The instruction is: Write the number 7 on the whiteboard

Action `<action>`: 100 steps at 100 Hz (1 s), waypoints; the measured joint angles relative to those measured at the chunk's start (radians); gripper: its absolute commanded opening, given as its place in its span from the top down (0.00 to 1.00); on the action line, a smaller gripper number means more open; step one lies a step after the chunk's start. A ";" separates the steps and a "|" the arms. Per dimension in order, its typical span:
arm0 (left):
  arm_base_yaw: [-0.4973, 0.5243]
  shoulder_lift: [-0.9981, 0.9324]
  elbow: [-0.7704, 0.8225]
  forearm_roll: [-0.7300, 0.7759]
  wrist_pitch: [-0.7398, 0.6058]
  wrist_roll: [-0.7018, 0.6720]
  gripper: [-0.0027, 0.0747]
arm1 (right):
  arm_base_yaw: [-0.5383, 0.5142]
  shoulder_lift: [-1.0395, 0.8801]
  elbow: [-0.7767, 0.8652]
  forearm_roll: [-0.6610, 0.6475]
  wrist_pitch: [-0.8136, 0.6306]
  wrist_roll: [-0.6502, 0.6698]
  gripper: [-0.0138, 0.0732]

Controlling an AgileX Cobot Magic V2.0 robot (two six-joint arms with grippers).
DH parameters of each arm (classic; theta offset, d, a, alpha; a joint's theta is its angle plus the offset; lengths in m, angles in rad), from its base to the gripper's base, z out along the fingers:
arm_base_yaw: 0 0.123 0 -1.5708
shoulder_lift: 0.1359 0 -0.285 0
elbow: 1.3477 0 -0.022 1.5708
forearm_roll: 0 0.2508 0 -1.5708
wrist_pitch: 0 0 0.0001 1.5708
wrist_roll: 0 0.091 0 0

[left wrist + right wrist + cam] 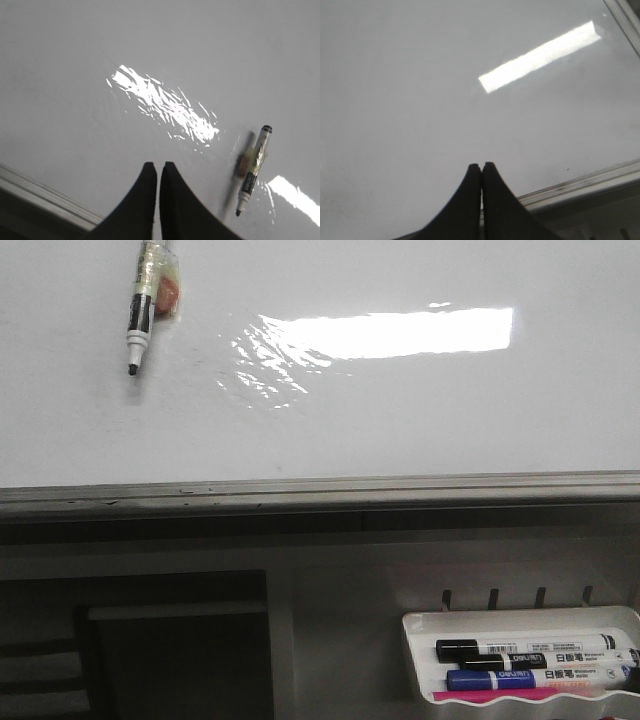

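The whiteboard (400,420) fills the upper front view, glossy white with a bright glare patch and a grey metal lower edge (320,490). No drawn number 7 shows on it. A black-tipped marker (140,315) with tape round its body and an orange-brown lump beside it sits against the board at the upper left, tip down. It also shows in the left wrist view (252,170). My left gripper (158,167) is shut and empty. My right gripper (481,166) is shut and empty over bare board (445,100). Neither gripper shows in the front view.
A small white marker tray (520,695) below the board at the right holds two black markers (525,648), a blue marker (530,678) and a pink item. A dark recess (170,650) lies below the board's edge at the left.
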 measured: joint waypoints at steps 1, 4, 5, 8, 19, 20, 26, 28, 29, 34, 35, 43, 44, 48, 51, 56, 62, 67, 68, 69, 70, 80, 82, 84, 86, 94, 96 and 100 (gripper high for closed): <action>0.000 0.000 0.000 -0.007 0.000 0.000 0.99 | 0.000 0.000 0.000 0.006 0.000 0.000 0.91; 0.000 0.000 0.000 -0.035 0.000 0.000 0.99 | 0.000 -0.001 0.000 0.029 0.009 0.000 0.91; 0.000 0.000 -0.002 -0.039 0.000 -0.002 0.99 | 0.000 -0.001 0.000 0.031 0.011 0.000 0.91; 0.000 0.000 -0.002 -0.053 0.011 -0.002 0.99 | 0.000 -0.001 -0.002 0.041 0.028 0.000 0.91; 0.000 0.000 -0.036 -0.046 0.081 -0.002 0.99 | 0.000 -0.001 -0.034 0.043 0.131 -0.029 0.89; 0.000 0.000 -0.045 -0.042 0.094 -0.002 0.99 | 0.000 -0.001 -0.043 0.039 0.147 -0.032 0.89; 0.000 0.007 -0.096 0.013 0.151 -0.002 0.99 | 0.000 0.021 -0.091 0.016 0.206 -0.041 0.89; 0.000 0.015 -0.120 0.037 0.174 -0.002 0.99 | 0.000 0.037 -0.111 0.004 0.228 -0.043 0.89; 0.000 0.019 -0.128 0.046 0.189 -0.002 0.99 | 0.000 0.049 -0.125 0.000 0.236 -0.044 0.89; 0.000 0.060 -0.198 0.114 0.249 -0.002 0.99 | 0.000 0.102 -0.176 -0.036 0.303 -0.045 0.89; 0.000 0.066 -0.207 0.134 0.258 -0.002 0.99 | 0.000 0.111 -0.184 -0.040 0.312 -0.045 0.89; 0.000 0.147 -0.308 0.241 0.366 -0.002 0.99 | 0.000 0.229 -0.277 -0.089 0.410 -0.048 0.89; 0.000 0.162 -0.325 0.258 0.374 -0.002 0.99 | 0.000 0.240 -0.284 -0.097 0.427 -0.048 0.89; 0.000 0.209 -0.375 0.295 0.422 -0.002 0.99 | 0.000 0.303 -0.331 -0.115 0.475 -0.048 0.89; 0.000 0.239 -0.406 0.324 0.451 0.000 0.99 | 0.000 0.343 -0.362 -0.123 0.503 -0.048 0.89; 0.000 0.287 -0.456 0.350 0.496 0.013 0.99 | 0.000 0.409 -0.412 -0.135 0.544 -0.048 0.89; 0.000 0.342 -0.509 0.364 0.544 0.042 0.99 | 0.000 0.481 -0.469 -0.144 0.583 -0.050 0.89; 0.000 0.377 -0.541 0.371 0.574 0.060 0.99 | 0.000 0.526 -0.507 -0.146 0.603 -0.050 0.89; 0.000 0.382 -0.545 0.372 0.577 0.065 0.99 | 0.000 0.531 -0.511 -0.146 0.606 -0.050 0.89; 0.000 0.391 -0.553 0.373 0.584 0.068 0.99 | 0.000 0.542 -0.520 -0.146 0.611 -0.050 0.89; 0.000 0.395 -0.556 0.373 0.587 0.070 0.99 | 0.000 0.547 -0.524 -0.146 0.613 -0.050 0.89; 0.000 0.447 -0.588 0.372 0.615 0.116 0.96 | 0.000 0.604 -0.569 -0.148 0.633 -0.055 0.88; 0.000 0.457 -0.593 0.369 0.621 0.128 0.95 | 0.000 0.612 -0.571 -0.148 0.637 -0.056 0.86; 0.000 0.466 -0.596 0.361 0.624 0.138 0.92 | 0.000 0.620 -0.577 -0.148 0.639 -0.057 0.84; 0.000 0.475 -0.599 0.351 0.628 0.154 0.88 | 0.000 0.627 -0.579 -0.149 0.641 -0.062 0.82; 0.000 0.503 -0.602 0.292 0.637 0.233 0.70 | 0.000 0.640 -0.588 -0.149 0.643 -0.080 0.65; 0.000 0.511 -0.602 0.271 0.637 0.251 0.66 | 0.000 0.643 -0.588 -0.149 0.644 -0.084 0.60; 0.000 0.526 -0.603 0.228 0.638 0.279 0.57 | 0.000 0.645 -0.590 -0.149 0.644 -0.089 0.50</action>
